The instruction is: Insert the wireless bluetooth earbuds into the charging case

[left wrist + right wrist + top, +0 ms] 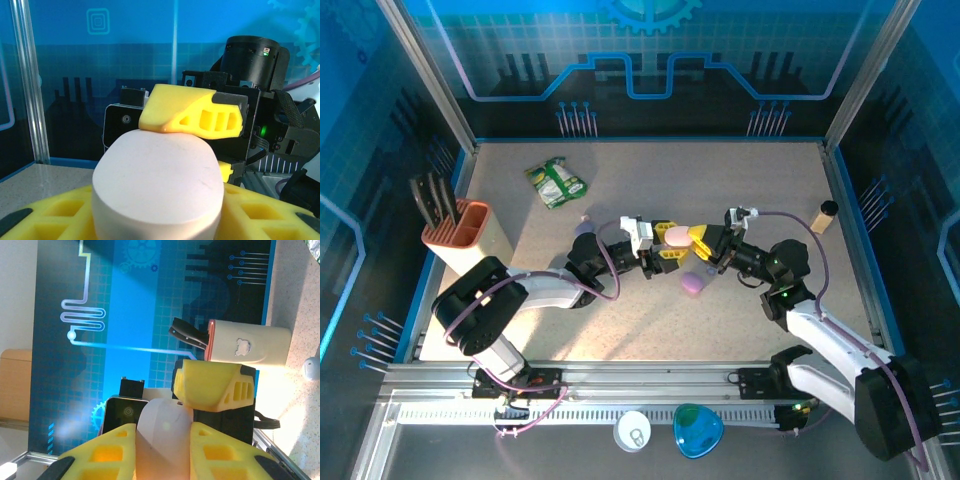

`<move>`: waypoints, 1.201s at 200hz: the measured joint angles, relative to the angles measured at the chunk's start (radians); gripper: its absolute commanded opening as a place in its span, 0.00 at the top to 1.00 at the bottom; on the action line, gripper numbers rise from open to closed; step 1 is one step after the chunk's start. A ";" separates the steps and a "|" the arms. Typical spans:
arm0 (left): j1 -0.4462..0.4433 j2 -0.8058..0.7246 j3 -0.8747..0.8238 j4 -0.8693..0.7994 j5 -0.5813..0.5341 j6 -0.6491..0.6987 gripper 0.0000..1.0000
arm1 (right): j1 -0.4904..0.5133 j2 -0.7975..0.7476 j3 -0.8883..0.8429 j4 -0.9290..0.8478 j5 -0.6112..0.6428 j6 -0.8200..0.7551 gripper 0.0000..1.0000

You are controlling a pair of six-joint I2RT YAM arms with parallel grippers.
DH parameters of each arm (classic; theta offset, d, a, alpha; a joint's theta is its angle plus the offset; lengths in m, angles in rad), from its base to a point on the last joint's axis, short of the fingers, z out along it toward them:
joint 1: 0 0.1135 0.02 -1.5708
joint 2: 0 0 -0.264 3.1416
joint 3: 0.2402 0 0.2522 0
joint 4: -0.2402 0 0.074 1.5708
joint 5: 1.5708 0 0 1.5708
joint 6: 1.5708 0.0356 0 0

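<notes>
Both hands (666, 241) (706, 240) on pink case (675, 235), mid-table (770, 180)

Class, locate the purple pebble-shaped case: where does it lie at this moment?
In the top view, the purple case lies on the table near the middle, just nearer the arm bases than the pink case.

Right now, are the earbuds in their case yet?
Not that I can see. Done: the pink case looks picked up off the table. In hand: the left gripper and right gripper both pinch it. Left: putting earbuds in; the purple case waits below.
</notes>
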 measured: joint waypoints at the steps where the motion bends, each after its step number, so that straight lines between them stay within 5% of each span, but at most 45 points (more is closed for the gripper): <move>1: 0.000 0.000 0.000 0.000 0.000 0.000 0.55 | 0.000 0.000 0.000 0.000 0.000 0.000 0.86; 42: 0.000 0.000 0.000 -0.002 0.001 0.000 0.68 | 0.000 0.000 0.000 0.002 0.004 -0.001 0.84; 87: 0.000 0.000 0.000 0.000 0.003 0.000 0.66 | -0.004 -0.007 -0.003 -0.030 0.012 -0.040 0.34; 132: 0.012 -0.011 -0.060 0.002 0.002 0.000 0.67 | -0.110 -0.100 -0.004 -0.218 -0.001 -0.234 0.26; 188: 0.051 -0.068 -0.163 -0.026 0.000 0.003 0.67 | -0.177 -0.148 0.195 -0.739 -0.056 -0.902 0.13; 240: 0.074 -0.075 -0.191 -0.077 0.038 -0.001 0.67 | 0.039 -0.143 0.437 -1.149 0.170 -1.550 0.05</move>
